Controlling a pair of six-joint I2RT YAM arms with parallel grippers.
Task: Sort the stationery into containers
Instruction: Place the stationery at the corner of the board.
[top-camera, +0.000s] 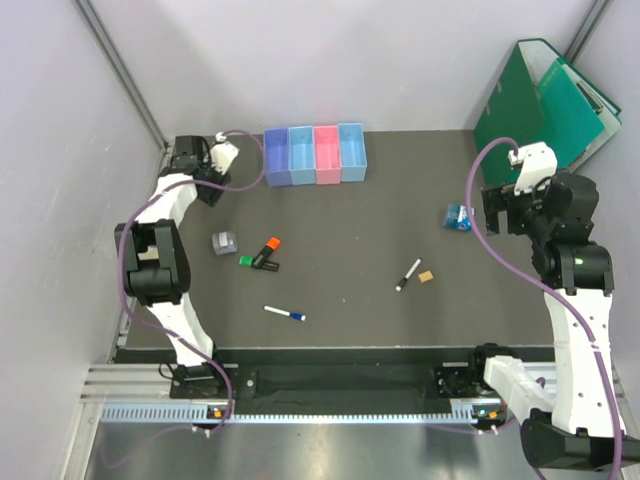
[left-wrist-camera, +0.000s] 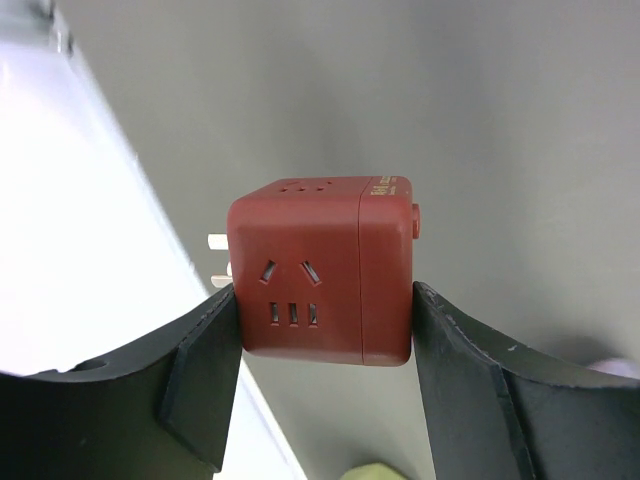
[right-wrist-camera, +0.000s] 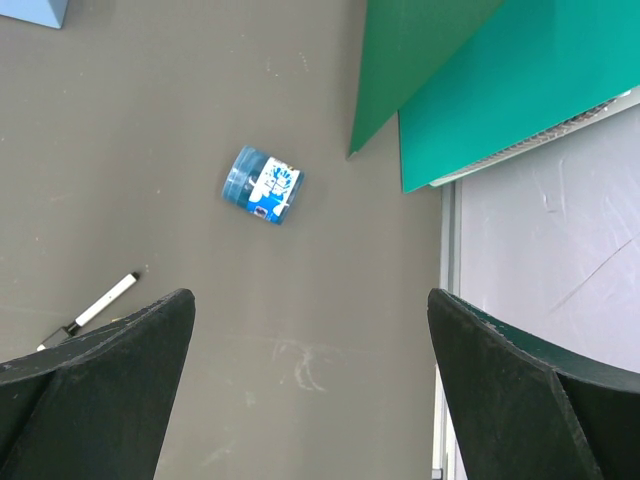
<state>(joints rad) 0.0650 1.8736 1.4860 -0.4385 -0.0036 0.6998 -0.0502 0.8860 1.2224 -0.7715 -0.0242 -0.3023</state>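
The left gripper (left-wrist-camera: 325, 315) clamps a dark red socket cube (left-wrist-camera: 320, 265) between its two black fingers (left-wrist-camera: 200, 370), slotted face toward the camera, two pale prongs (left-wrist-camera: 218, 242) jutting from its left side, against the grey table top.

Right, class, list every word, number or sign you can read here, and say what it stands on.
Nothing can be read.
On the red socket cube: gold print near its top edge, too small to read.
On the blue tape roll: a white label, print blurred.
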